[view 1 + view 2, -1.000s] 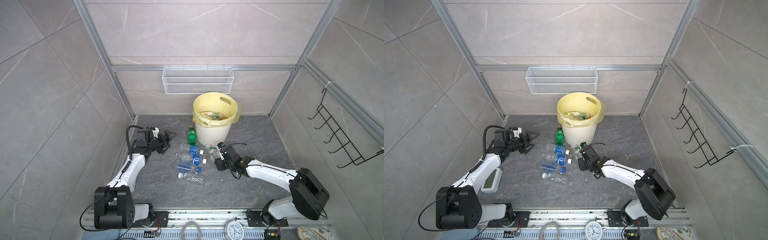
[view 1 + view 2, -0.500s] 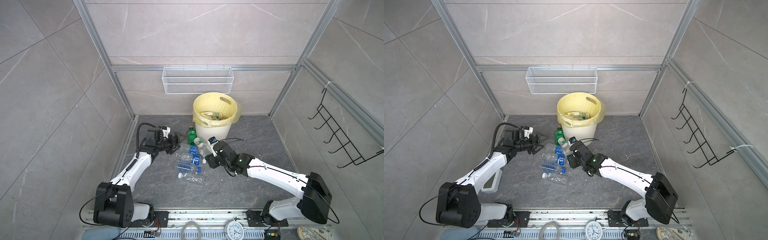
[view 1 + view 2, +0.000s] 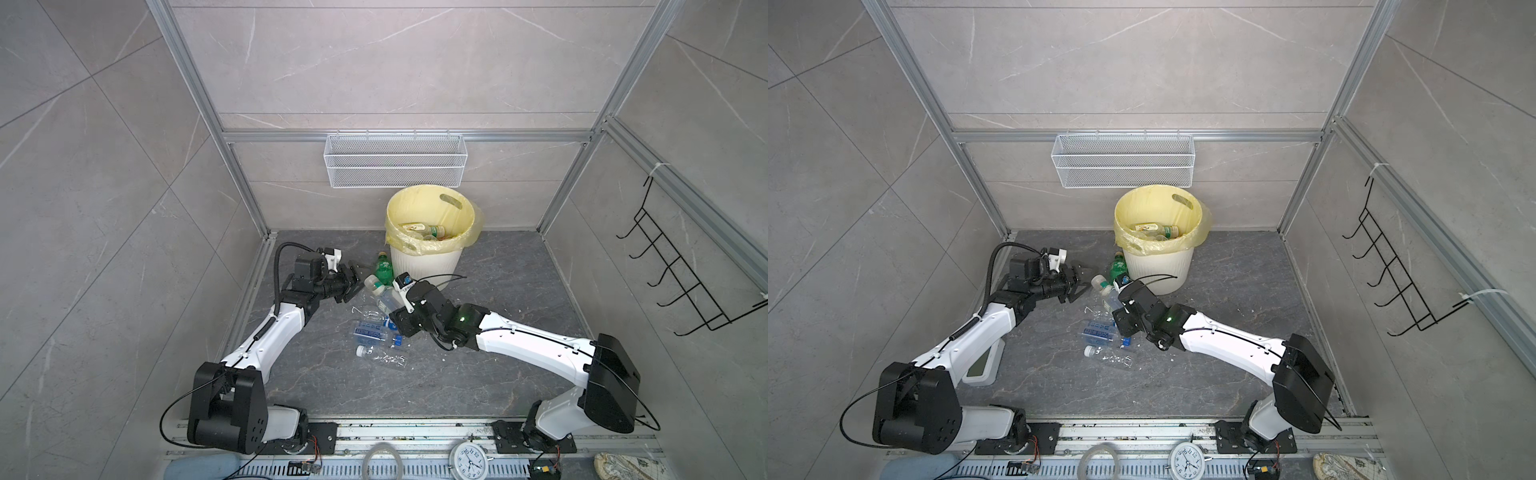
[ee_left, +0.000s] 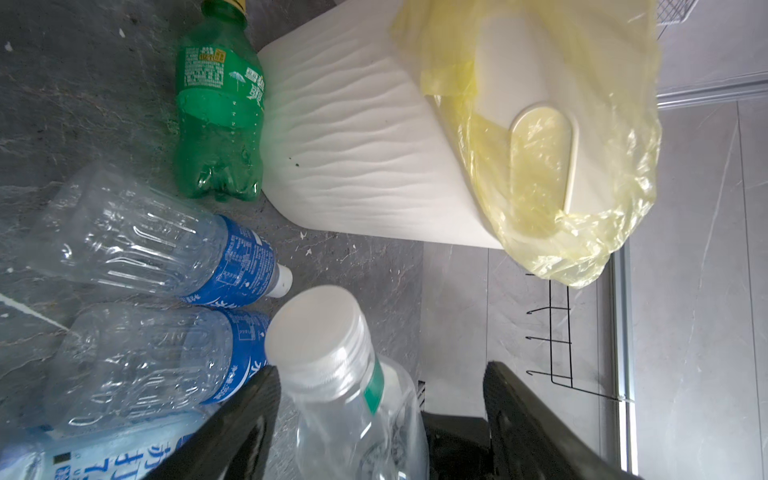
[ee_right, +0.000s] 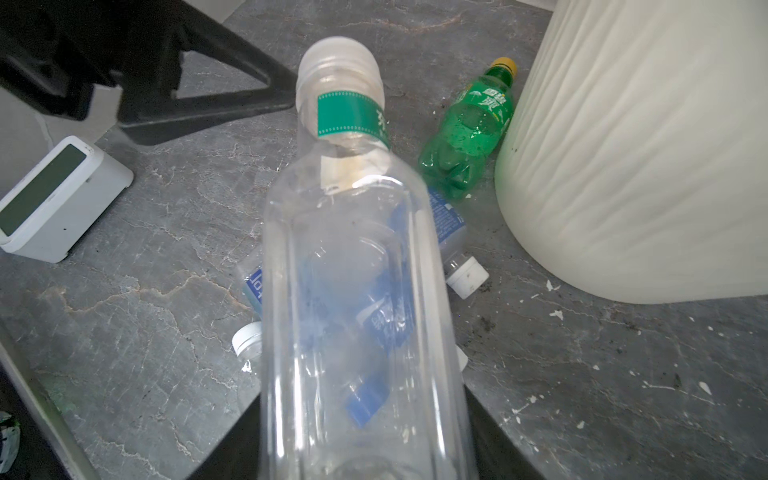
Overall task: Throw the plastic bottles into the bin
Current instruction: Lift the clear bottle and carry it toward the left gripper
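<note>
My right gripper (image 5: pixel 365 436) is shut on a clear bottle (image 5: pixel 353 270) with a green neck band and white cap, held above the floor and tilted toward the left arm (image 3: pixel 384 293) (image 3: pixel 1106 291). My left gripper (image 4: pixel 382 368) (image 3: pixel 358 282) is open, its jaws either side of that bottle's neck (image 4: pixel 345 395), with a gap on one side. The cream ribbed bin (image 3: pixel 428 257) (image 3: pixel 1158 266) with a yellow bag holds several bottles. A green bottle (image 3: pixel 384 269) (image 4: pixel 218 116) lies against its base. Clear blue-labelled bottles (image 3: pixel 370 330) (image 4: pixel 145 241) lie on the floor below.
A white wire mesh basket (image 3: pixel 395 166) hangs on the back wall above the bin. A white device with a green screen (image 5: pixel 54 199) (image 3: pixel 980 365) lies on the floor at left. A black hook rack (image 3: pixel 685 282) hangs on the right wall.
The right gripper has lifted its bottle and carried it left. The left arm has swung right to meet it, and its jaws have narrowed around the bottle's neck.
</note>
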{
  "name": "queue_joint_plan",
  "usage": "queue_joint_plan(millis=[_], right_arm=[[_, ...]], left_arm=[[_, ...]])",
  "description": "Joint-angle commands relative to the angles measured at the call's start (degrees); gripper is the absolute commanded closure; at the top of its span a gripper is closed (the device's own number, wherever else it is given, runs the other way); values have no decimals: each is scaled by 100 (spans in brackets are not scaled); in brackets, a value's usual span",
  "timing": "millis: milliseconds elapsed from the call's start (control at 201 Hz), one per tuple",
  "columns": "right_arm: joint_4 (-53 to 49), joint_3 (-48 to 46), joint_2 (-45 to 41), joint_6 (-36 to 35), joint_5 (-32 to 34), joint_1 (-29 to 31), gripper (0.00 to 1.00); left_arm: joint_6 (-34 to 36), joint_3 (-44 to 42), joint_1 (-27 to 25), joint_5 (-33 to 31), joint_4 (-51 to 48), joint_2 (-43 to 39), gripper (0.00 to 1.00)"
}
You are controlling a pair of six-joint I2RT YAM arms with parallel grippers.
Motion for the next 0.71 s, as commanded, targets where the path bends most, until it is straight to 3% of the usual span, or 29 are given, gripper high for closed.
queue_joint_plan(millis=[0,259,577,702], right_arm=[[275,238,-5,74,-55,59,55],[359,359,-5,80,-102,111,55],[276,497,-35,-27,-7,122,56],[363,500,-11,17,-84,139,56]], left_arm=[[-223,50,-84,-122,465,129,26],[-307,208,-384,-338,531,347,28],[-248,191,-405,-536,332,145,23],[-267,190,-408,-577,368,150,29]])
